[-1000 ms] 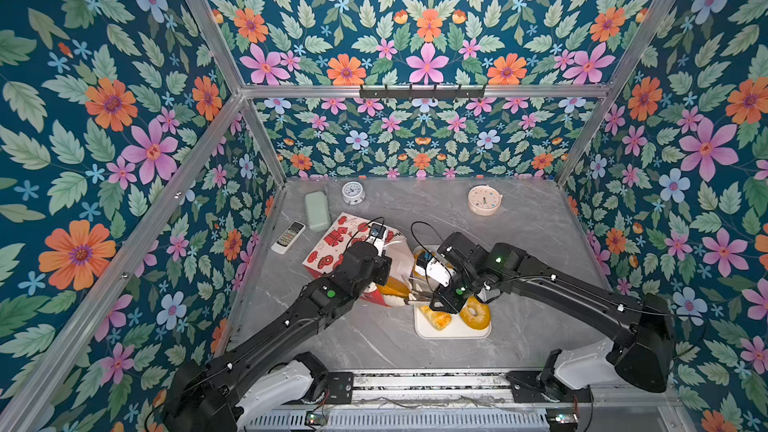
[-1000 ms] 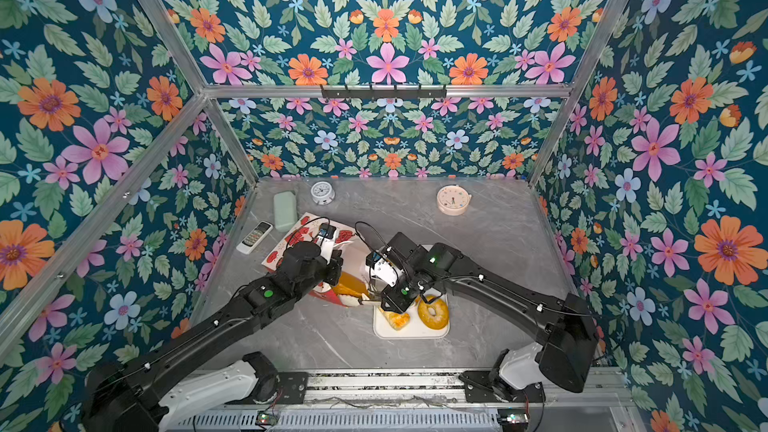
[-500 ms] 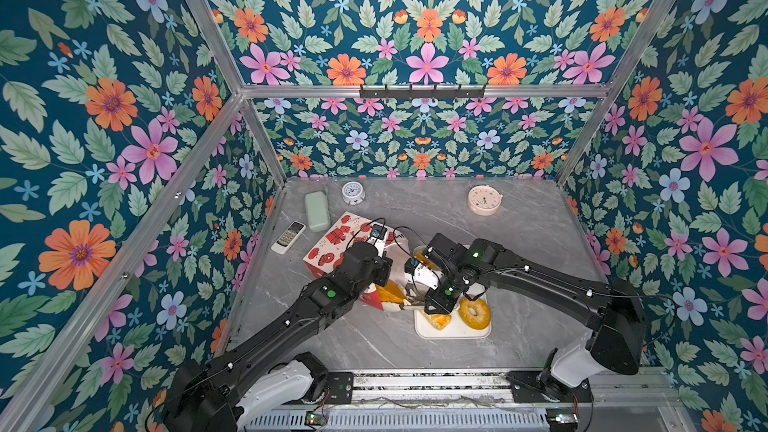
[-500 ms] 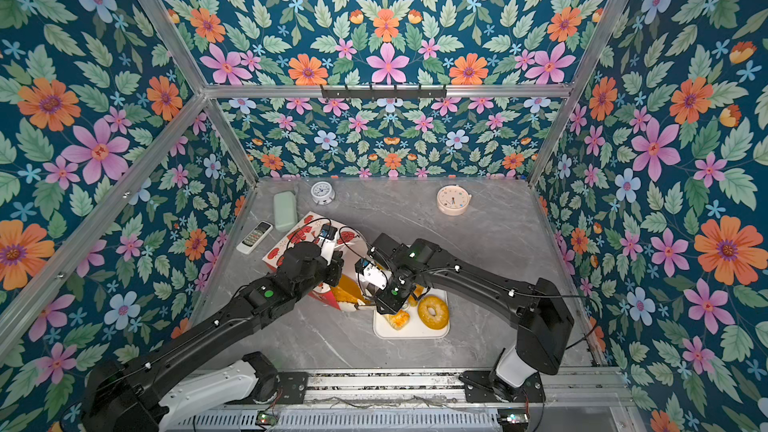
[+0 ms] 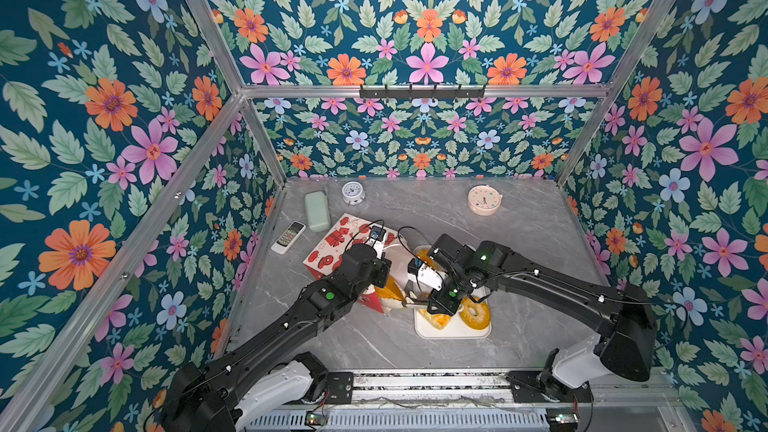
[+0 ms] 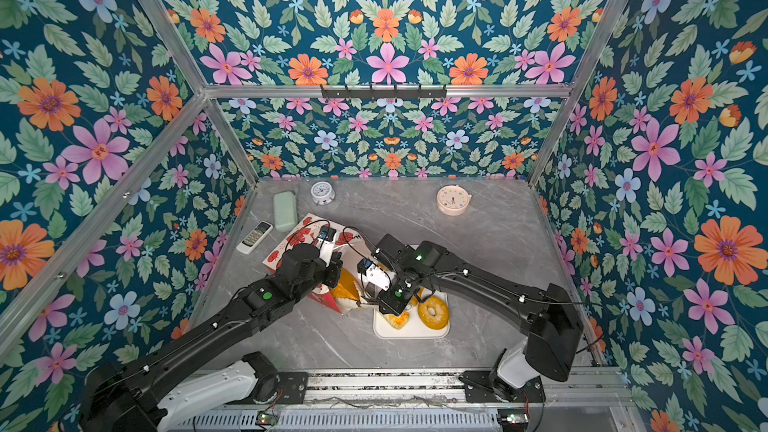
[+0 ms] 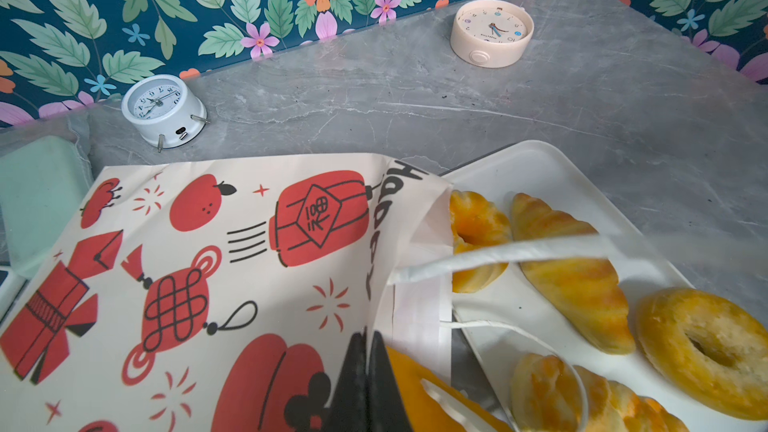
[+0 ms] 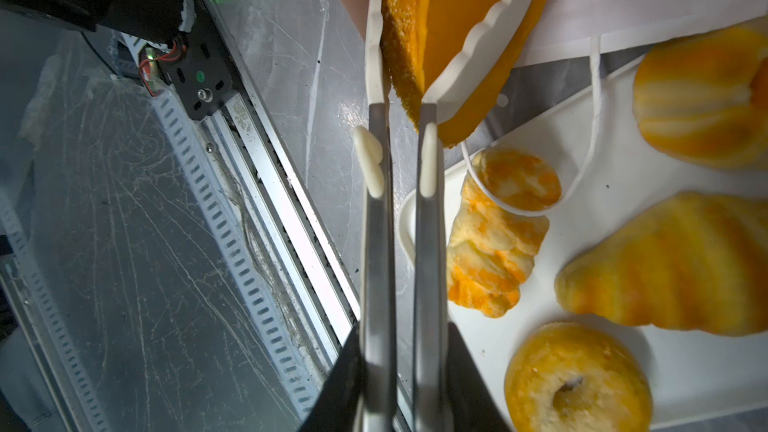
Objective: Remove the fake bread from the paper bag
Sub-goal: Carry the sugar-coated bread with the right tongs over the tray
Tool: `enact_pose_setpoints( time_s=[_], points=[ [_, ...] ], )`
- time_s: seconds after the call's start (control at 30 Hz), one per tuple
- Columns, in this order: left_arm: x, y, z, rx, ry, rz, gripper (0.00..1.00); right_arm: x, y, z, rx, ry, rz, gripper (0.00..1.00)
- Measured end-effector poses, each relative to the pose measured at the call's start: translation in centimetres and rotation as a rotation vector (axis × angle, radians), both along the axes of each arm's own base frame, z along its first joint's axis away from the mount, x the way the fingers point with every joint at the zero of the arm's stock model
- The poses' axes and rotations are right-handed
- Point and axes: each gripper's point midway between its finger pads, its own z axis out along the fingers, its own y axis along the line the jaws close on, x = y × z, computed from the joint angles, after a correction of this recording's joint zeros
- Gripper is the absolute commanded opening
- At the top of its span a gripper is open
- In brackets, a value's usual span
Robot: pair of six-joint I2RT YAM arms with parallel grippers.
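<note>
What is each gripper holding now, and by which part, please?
The left gripper pinches the paper bag by its mouth edge. The right gripper squeezes tongs by their metal arms, with the tips clamping a loaf.

My left arm [image 5: 286, 326], right arm [image 5: 561, 286] matte black, white bases [image 5: 274, 388] by the silver rail [image 5: 428, 382], green status lights [image 5: 330, 295], thin black cables [image 5: 411, 228], left gripper [image 7: 368, 384] black-wedged.

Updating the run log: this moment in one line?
left gripper shut on bag; right gripper shut on tongs; tongs clamp loaf; four pastries on tray
</note>
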Motion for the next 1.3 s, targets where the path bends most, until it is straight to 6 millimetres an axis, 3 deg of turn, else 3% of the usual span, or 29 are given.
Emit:
enact_pose_setpoints(
  time_s=[0.63,0.93,1.3],
  points=[
    [0.8,1.3,1.0,-0.011,-0.062,0.082,0.00,-1.8,-2.4,3.2,0.341,0.223,-0.220,0.00],
    [1.3,2.1,1.1,-0.005,-0.084,0.144,0.00,-3.3,-4.3,3.7,0.406,0.254,-0.299,0.00],
    [1.8,2.8,1.5,-0.013,-0.108,0.200,0.00,-5.1,-7.2,5.7,0.526,0.218,-0.407,0.00]
  ],
)
